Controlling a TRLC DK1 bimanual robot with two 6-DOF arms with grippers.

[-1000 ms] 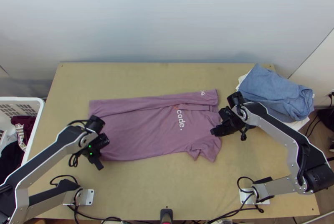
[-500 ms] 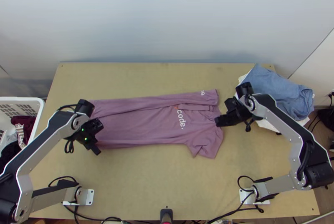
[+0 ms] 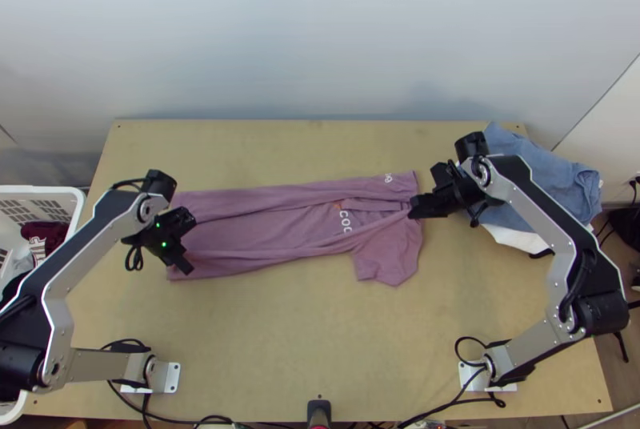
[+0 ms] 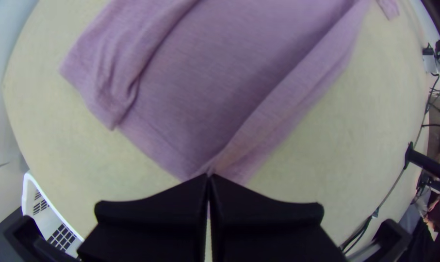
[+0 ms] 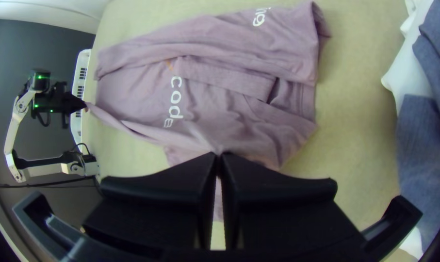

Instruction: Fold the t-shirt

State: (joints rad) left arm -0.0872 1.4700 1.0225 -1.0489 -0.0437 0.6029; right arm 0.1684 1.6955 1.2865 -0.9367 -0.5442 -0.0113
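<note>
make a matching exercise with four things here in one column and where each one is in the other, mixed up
1. left pincer
2. blue cloth
3. right pincer
4. white basket

A. left of the table
B. at the sleeve end of the t-shirt
C. at the table's far right corner
D. at the t-shirt's hem end

Pairs: 1-D, 2-C, 3-B, 4-A

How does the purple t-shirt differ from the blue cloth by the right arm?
The t-shirt is purple with white lettering, while the blue cloth looks plain. The t-shirt lies stretched out long, its far side folded inward; the blue cloth is heaped loosely over white cloth. The left end effector and right end effector pinch the t-shirt, but neither holds the blue cloth. Both are soft fabric.
</note>
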